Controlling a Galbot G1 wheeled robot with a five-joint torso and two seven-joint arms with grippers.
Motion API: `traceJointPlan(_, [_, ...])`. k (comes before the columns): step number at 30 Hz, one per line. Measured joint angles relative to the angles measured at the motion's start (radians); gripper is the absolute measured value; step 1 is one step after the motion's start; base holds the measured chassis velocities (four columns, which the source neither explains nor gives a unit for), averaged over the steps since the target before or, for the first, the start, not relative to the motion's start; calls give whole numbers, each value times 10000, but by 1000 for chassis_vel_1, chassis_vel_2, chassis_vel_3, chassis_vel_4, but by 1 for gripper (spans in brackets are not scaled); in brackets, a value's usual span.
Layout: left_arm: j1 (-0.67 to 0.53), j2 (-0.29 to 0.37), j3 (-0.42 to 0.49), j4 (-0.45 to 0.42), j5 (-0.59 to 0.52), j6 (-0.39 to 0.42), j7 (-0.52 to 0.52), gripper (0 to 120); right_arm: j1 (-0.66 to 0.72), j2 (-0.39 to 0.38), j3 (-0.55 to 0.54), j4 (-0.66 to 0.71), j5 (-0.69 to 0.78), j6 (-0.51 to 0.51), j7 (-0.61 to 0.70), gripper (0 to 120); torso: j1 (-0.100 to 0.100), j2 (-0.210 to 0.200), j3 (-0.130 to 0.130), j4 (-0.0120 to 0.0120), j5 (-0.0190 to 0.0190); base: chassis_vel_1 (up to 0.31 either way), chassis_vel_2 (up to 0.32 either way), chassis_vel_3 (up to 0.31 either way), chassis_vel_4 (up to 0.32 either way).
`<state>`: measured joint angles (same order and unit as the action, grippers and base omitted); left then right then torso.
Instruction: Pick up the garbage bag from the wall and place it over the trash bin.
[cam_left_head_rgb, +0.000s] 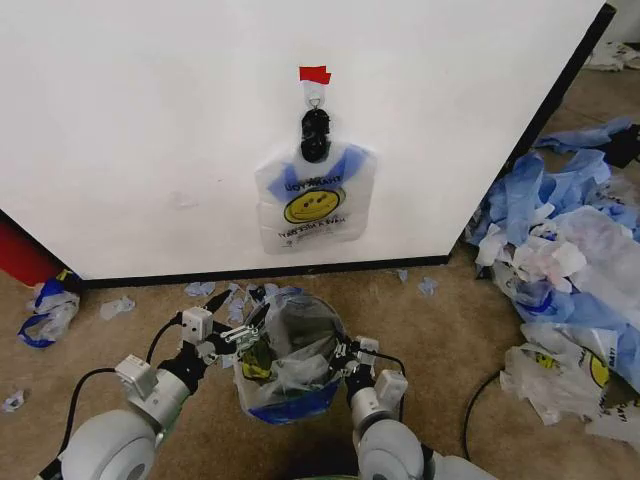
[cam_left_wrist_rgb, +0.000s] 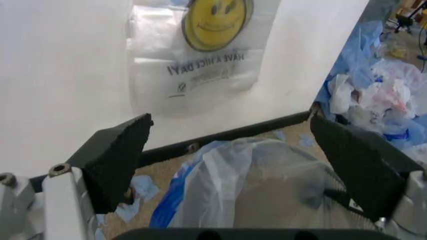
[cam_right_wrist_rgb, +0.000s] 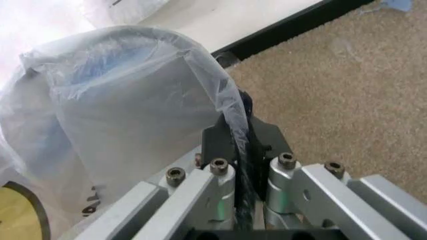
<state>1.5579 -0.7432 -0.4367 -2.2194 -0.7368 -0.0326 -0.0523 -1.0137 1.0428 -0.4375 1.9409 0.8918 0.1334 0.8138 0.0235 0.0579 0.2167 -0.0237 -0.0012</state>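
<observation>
A thin, translucent white garbage bag (cam_left_head_rgb: 314, 205) with a yellow smiley face and blue handles hangs flat against the wall (cam_left_head_rgb: 150, 130), held at its top by a black clip (cam_left_head_rgb: 315, 135) under a piece of red tape (cam_left_head_rgb: 314, 74). Its lower edge ends above the wall's black base strip (cam_left_head_rgb: 260, 272).

Just in front of that strip, a crinkled, glossy translucent bag (cam_right_wrist_rgb: 120, 100) hangs open in the air from the right gripper; blue plastic shows at its lower front.

The right gripper (cam_right_wrist_rgb: 241, 150) sits at the open bag's right edge, its black pads pinched shut on the plastic film. The left gripper (cam_left_wrist_rgb: 230, 150) is at the open bag's left edge, jaws spread wide with the bag's opening between the black fingers (cam_left_wrist_rgb: 120, 150).

Small blue and white scraps (cam_left_head_rgb: 205, 290) litter the carpet along the base strip. To the right, beyond the wall's corner, lies a heap of blue and white plastic sheets (cam_left_head_rgb: 570, 260), and a black cable lies on the carpet between it and the open bag. A red object (cam_left_head_rgb: 22, 255) sits at the wall's left end.
</observation>
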Motion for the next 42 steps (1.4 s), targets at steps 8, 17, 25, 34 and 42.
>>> traceJointPlan(8, [-23, -209, 156, 411, 230, -208, 101, 94, 139, 90, -53, -58, -101, -133, 267, 0, 0, 0, 0, 1, 0, 0, 0, 0, 0])
traceJointPlan(17, [-136, -279, 196, 603, 276, -265, 115, 94, 211, 102, -157, 49, -151, -258, 474, 0, 0, -2, 1, 1, 0, 0, 0, 0, 0])
traceJointPlan(25, [-140, -305, 194, 660, 360, -318, 138, 94, 168, 60, -169, 125, -235, -324, 459, 0, 0, -3, 1, 1, 0, 0, 0, 0, 0])
traceJointPlan(34, [-16, -206, 173, 396, 230, -235, 39, 94, 173, 62, -183, 159, -233, -337, 438, 0, 0, -3, 1, 1, -1, 0, 0, 0, 0])
traceJointPlan(42, [153, 705, 274, -1062, -1230, 548, -376, 68, 122, 63, -211, 140, -316, -295, 373, 0, 0, -2, -1, 0, -2, 0, 0, 0, 0])
